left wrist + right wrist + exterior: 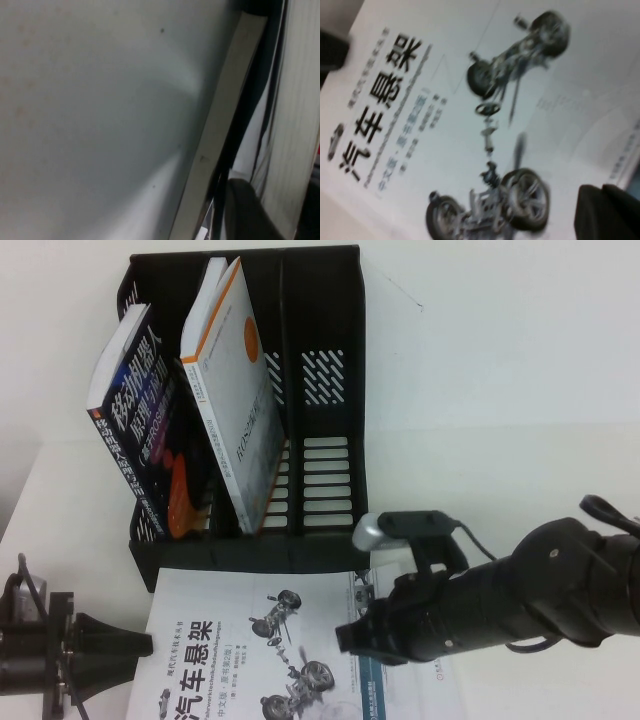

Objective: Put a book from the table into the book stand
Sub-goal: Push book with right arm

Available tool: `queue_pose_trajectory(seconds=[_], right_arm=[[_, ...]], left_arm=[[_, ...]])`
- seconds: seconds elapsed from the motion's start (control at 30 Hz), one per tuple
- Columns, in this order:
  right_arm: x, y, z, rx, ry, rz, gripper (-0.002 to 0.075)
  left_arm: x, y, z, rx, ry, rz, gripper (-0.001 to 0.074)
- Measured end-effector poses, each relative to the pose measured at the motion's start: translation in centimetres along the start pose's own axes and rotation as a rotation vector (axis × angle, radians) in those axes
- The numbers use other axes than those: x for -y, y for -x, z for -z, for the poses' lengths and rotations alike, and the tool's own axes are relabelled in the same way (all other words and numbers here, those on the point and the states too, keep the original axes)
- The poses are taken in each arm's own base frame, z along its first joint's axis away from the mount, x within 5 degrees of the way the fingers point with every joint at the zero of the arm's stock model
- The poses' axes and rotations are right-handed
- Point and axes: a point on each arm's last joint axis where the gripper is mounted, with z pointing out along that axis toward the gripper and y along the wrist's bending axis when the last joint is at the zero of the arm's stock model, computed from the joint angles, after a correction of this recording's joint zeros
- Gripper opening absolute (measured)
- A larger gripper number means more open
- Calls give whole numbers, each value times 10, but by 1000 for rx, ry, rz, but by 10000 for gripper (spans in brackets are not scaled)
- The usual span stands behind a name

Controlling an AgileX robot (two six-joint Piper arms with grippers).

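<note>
The book (pixel 250 660), white with grey car-suspension parts and a black Chinese title, lies flat on the table (pixel 520 390) just in front of the black book stand (pixel 322 300). Its cover fills the right wrist view (pixel 470 75). My right gripper (pixel 350 632) hovers over the book's right part, shut and empty; in the right wrist view (pixel 602 212) it sits near the book's edge. My left gripper (pixel 140 643) is low at the book's left edge, pointing at it.
In the stand, a dark blue book (pixel 135 410) leans in the left compartment and a white book with an orange corner (pixel 235 390) leans in the middle one. The right compartment (pixel 325 440) holds nothing. The table's left edge runs close to my left arm.
</note>
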Motion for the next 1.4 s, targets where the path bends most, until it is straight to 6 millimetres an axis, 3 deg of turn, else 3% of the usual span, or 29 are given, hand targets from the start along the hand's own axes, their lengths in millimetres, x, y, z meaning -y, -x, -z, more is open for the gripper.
queue_pose_trajectory(seconds=[0.17, 0.4, 0.7, 1.2, 1.4], right_arm=[[18, 8, 6, 22, -28, -78, -1], [61, 19, 22, 10, -82, -219, -1], [84, -2, 12, -212, -123, -214, -1], [87, -1, 8, -230, -90, -187, 0], [78, 4, 24, -188, -79, -160, 0]], left_arm=[[0, 0, 0, -2, -2, 0, 237], [0, 0, -1, -4, 1, -1, 304], [0, 0, -2, -5, 5, -1, 311], [-4, 1, -4, -4, 15, 13, 312], [-6, 1, -4, -6, 12, 17, 312]])
